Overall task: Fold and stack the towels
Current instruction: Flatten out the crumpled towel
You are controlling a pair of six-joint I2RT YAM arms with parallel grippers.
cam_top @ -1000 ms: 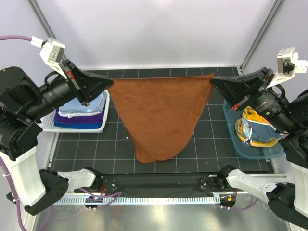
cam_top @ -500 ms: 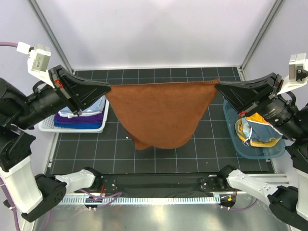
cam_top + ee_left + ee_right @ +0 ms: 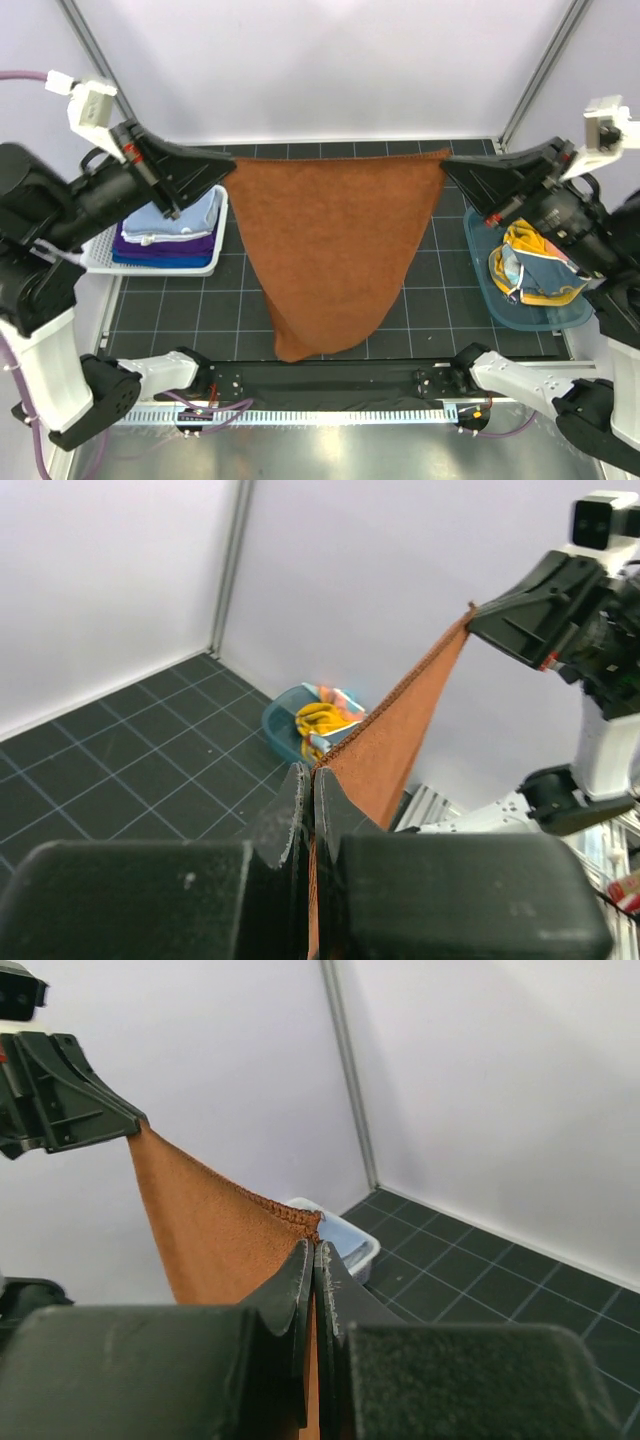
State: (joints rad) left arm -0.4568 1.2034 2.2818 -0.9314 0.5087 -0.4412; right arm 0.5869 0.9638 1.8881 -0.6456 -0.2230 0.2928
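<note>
The rust-brown towel is pinched at one top corner by the closed left end effector and at the other by the closed right end effector. It hangs spread between and below them above the desk, judged opened out for folding

the right gripper fills the 6 o'clock edge, its two dark fingers pressed together on a corner of the rust brown towel. the towel's stitched top edge runs taut toward 10 o'clock, where the left gripper pinches the other corner. beyond the fingertips a white basket sits on the black gridded mat at 4 o'clock. a metal post rises toward 12 o'clock.
</note>
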